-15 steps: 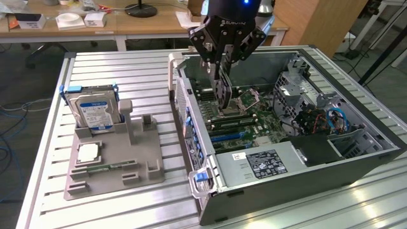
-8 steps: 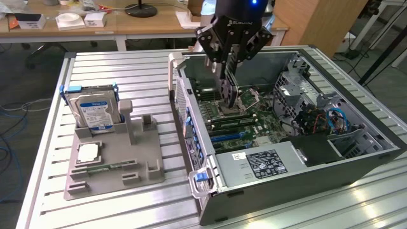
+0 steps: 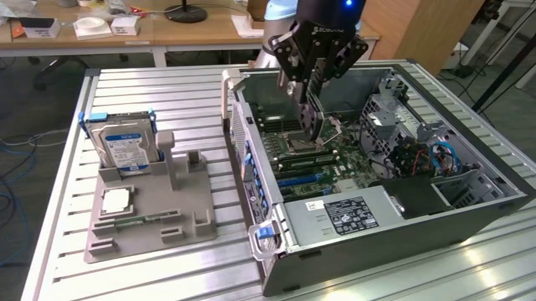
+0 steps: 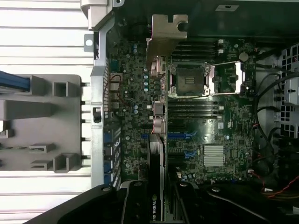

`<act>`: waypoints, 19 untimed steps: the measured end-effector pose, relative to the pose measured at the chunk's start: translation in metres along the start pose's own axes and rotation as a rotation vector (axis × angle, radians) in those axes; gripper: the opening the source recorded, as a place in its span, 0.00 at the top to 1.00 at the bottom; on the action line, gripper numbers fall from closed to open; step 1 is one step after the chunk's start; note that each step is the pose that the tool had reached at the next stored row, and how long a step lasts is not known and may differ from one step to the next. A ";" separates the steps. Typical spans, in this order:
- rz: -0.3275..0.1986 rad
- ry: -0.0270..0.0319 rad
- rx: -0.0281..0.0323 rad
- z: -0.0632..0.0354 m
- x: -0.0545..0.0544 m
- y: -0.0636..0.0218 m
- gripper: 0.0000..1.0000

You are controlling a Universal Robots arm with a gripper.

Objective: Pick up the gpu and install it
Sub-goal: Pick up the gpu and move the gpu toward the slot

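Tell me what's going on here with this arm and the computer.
The arm's end effector is opening around the gpu, which is on edge inside the open case, just above the motherboard. It does not look seated in a slot yet. On the exterior view's left, a grey holder carries a hard drive.

All-black pincer (image 3: 308, 94) — angular linkage fingers (image 3: 287, 61), pale lettering (image 3: 325, 29) across the housing, blue light (image 3: 348, 3) glowing on the dark wrist (image 3: 318, 9).
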State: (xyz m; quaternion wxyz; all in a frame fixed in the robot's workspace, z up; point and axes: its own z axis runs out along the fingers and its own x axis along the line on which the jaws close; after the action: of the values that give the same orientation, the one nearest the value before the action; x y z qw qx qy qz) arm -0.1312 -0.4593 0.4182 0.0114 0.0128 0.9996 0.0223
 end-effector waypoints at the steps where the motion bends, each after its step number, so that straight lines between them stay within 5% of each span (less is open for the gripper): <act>1: -0.001 0.0000 0.0000 0.0000 -0.002 0.0000 0.74; 19: -0.019 0.0009 -0.0022 0.0009 -0.038 0.0010 0.74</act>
State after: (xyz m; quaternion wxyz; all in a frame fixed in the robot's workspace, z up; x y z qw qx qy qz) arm -0.0929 -0.4593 0.4183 0.0111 0.0034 0.9997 0.0233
